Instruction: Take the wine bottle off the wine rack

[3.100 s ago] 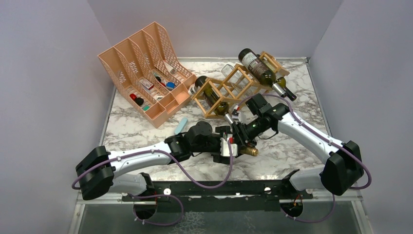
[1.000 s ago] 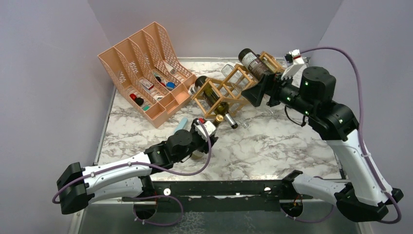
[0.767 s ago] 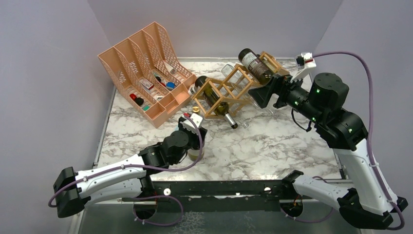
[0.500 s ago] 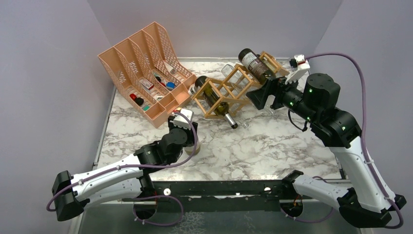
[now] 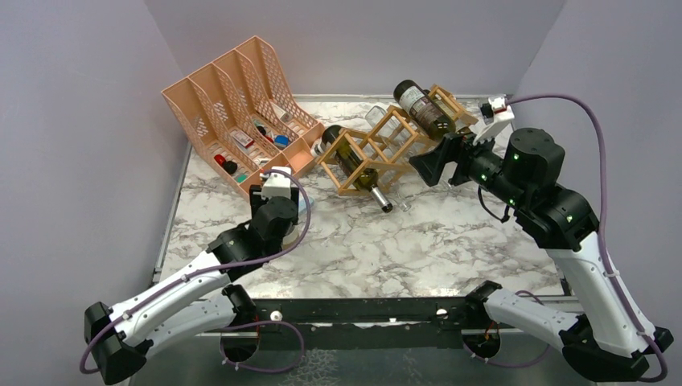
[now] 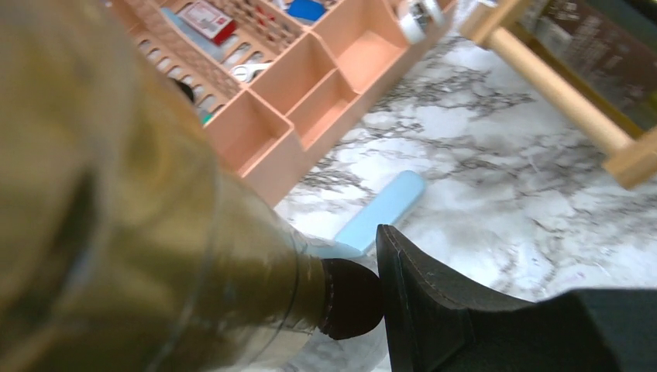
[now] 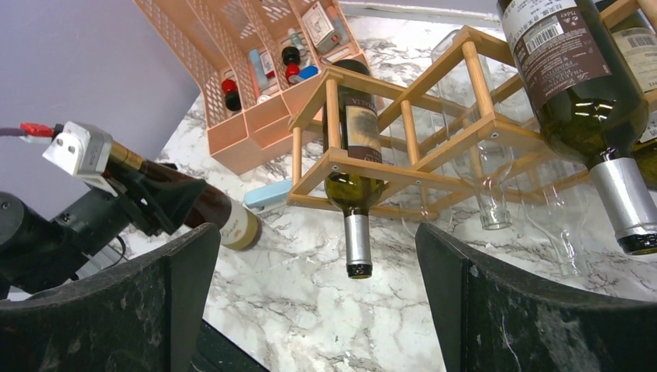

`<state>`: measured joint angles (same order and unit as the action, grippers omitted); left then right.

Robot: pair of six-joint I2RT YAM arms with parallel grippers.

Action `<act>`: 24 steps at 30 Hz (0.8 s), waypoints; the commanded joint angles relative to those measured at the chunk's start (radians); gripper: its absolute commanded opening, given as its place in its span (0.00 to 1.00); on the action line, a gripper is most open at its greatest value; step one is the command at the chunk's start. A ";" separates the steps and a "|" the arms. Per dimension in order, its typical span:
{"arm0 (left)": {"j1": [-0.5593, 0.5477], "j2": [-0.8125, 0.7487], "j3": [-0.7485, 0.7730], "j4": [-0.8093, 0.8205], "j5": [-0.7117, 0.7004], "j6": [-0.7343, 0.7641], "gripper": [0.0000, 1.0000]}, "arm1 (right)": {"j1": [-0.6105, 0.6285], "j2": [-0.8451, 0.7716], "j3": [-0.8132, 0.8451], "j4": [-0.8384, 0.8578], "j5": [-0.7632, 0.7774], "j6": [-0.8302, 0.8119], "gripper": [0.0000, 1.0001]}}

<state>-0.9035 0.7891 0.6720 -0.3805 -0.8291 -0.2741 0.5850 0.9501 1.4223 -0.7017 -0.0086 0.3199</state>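
The tan wooden wine rack [image 5: 384,143] lies at the back centre, also in the right wrist view [image 7: 403,155]. A dark bottle [image 5: 352,163] rests in its left opening, neck towards me [image 7: 356,232]. A second dark bottle [image 5: 422,108] lies on its right end [image 7: 573,70]. My left gripper [image 5: 276,211] is shut on a brownish bottle with a cream label [image 7: 225,217], held near the pink organiser; this bottle fills the left wrist view [image 6: 155,232] beside one finger [image 6: 434,302]. My right gripper [image 5: 434,161] is open and empty, raised in front of the rack [image 7: 341,310].
A salmon-pink mesh file organiser [image 5: 241,104] with small items stands at the back left. A light blue flat item [image 6: 383,209] lies on the marble in front of it. Clear glassware [image 7: 480,186] sits in the rack's middle openings. Grey walls close off both sides.
My left arm has carried the brownish bottle from the table's middle leftward and back towards the organiser. My right arm rose to the rack's right end earlier and has barely moved since.
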 commanded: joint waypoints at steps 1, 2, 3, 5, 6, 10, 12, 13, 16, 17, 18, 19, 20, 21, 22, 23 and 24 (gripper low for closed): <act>0.070 -0.046 0.094 0.052 -0.112 0.019 0.00 | -0.001 -0.023 -0.015 0.034 0.010 -0.018 1.00; 0.085 -0.055 0.086 0.070 -0.121 0.040 0.00 | -0.001 -0.025 -0.016 0.033 0.011 -0.020 1.00; 0.102 -0.067 0.074 0.100 -0.129 0.066 0.00 | -0.001 -0.026 -0.017 0.033 0.012 -0.021 1.00; 0.142 -0.078 0.053 0.155 -0.148 0.108 0.00 | -0.001 -0.030 -0.022 0.033 0.009 -0.023 1.00; 0.169 -0.080 0.048 0.175 -0.150 0.117 0.00 | -0.001 -0.031 -0.022 0.033 0.007 -0.023 1.00; 0.289 -0.071 0.028 0.261 -0.099 0.145 0.00 | -0.001 -0.034 -0.027 0.028 -0.005 -0.025 1.00; 0.352 -0.053 0.028 0.283 -0.078 0.139 0.00 | -0.001 -0.039 -0.029 0.025 -0.005 -0.026 1.00; 0.397 -0.044 0.026 0.292 -0.068 0.131 0.00 | -0.001 -0.040 -0.029 0.024 -0.004 -0.028 1.00; 0.498 -0.021 0.015 0.328 -0.026 0.128 0.00 | -0.001 -0.045 -0.030 0.020 -0.009 -0.031 1.00; 0.533 -0.015 0.012 0.338 -0.004 0.124 0.00 | -0.001 -0.046 -0.030 0.018 -0.007 -0.032 1.00; 0.566 -0.007 0.008 0.351 0.026 0.120 0.00 | -0.001 -0.047 -0.030 0.017 -0.009 -0.036 1.00; 0.594 -0.002 0.008 0.353 0.064 0.110 0.00 | -0.001 -0.047 -0.030 0.015 -0.009 -0.039 1.00; 0.610 0.001 0.008 0.352 0.112 0.099 0.00 | -0.001 -0.046 -0.029 0.013 -0.008 -0.042 1.00; 0.616 0.003 0.008 0.351 0.139 0.087 0.00 | -0.001 -0.044 -0.027 0.012 -0.006 -0.044 1.00; 0.617 0.006 0.010 0.343 0.147 0.071 0.00 | -0.001 -0.042 -0.028 0.013 -0.006 -0.047 1.00; 0.617 0.009 0.014 0.331 0.143 0.059 0.00 | -0.001 -0.039 -0.025 0.014 -0.008 -0.047 1.00; 0.617 0.011 0.014 0.329 0.138 0.070 0.00 | -0.001 -0.036 -0.019 0.015 -0.017 -0.046 1.00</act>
<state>-0.2958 0.7982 0.6765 -0.1139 -0.7670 -0.1791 0.5850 0.9150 1.3987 -0.6975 -0.0093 0.2943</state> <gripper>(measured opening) 0.439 0.995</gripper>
